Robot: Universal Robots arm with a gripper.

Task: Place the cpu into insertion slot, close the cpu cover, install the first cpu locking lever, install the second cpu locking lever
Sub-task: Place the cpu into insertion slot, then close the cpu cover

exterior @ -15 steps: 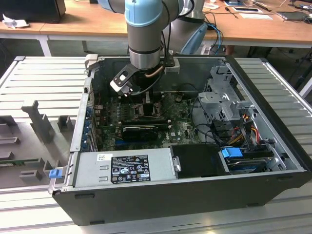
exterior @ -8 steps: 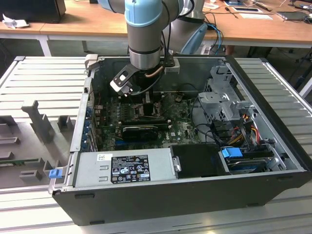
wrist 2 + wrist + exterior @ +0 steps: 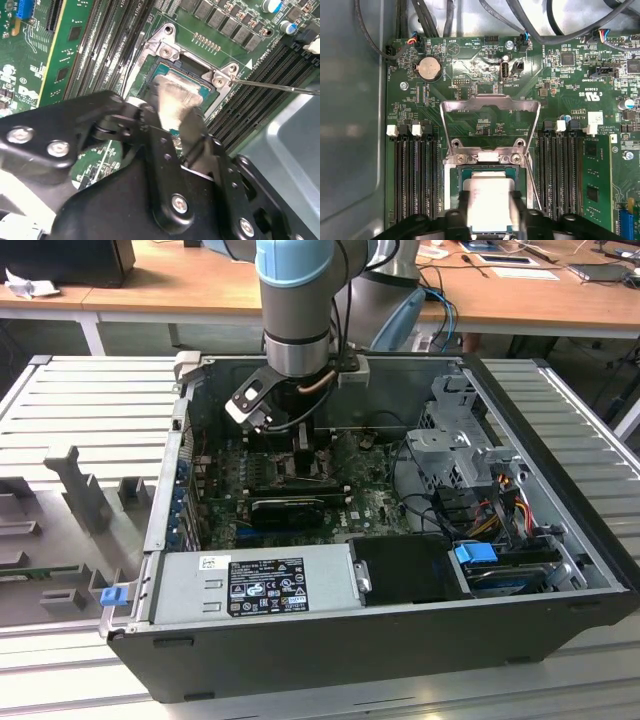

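Open and empty, the end effector (image 3: 491,215) was just above the cpu in the slot (image 3: 452,192), cover (image 3: 491,105) raised open, toward 11 o'clock from the case (image 3: 400,640) middle in the exterior view.

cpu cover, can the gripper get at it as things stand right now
Probably yes. The cpu cover stands open with nothing in front of it, and the gripper looks open and empty just over the cpu in the insertion slot, so it is free.

Arm (image 3: 293,300) vertical, reaching straight down; claw (image 3: 492,202) partly open, gripping nothing.
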